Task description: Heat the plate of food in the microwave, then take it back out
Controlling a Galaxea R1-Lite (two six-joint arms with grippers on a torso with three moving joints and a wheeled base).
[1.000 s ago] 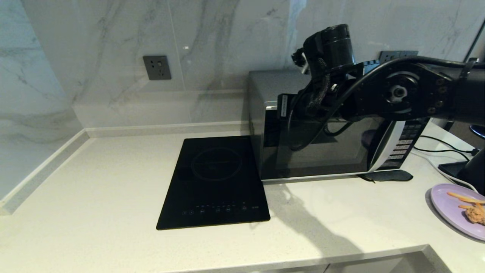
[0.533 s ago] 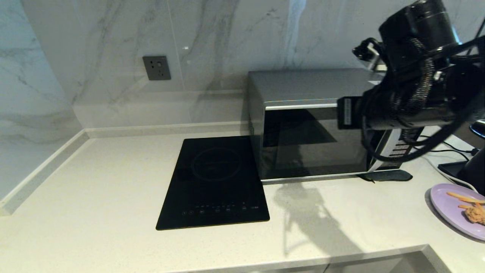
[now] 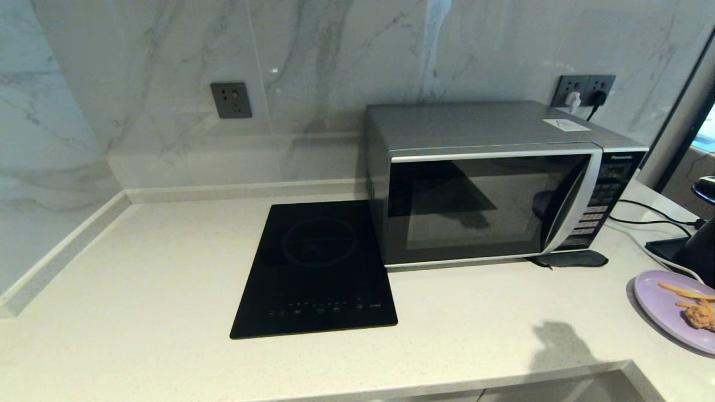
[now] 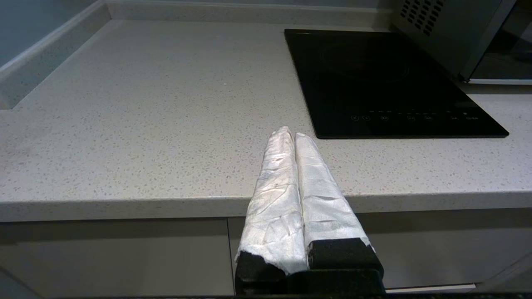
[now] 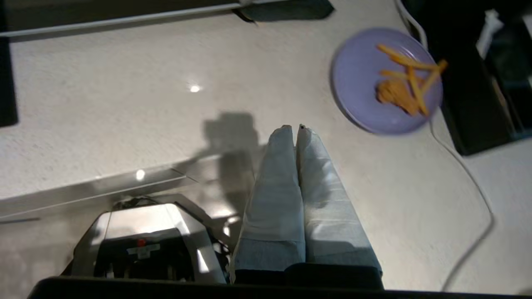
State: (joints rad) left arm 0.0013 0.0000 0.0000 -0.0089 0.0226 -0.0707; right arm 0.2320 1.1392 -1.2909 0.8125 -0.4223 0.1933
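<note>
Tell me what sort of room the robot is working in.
Most likely a home-style kitchen: a speckled countertop holds a Panasonic microwave beside a flat black induction hob, with a marble-look wall and sockets behind, and a lilac plate of food nearby.

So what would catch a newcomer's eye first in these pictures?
The boxy silver-grey microwave with its dark glass door shut dominates the back of the pale speckled counter, beside a flat black induction hob. At the counter's right edge sits the round lilac plate of chicken and fries, with the shut right gripper above the counter near it.
</note>
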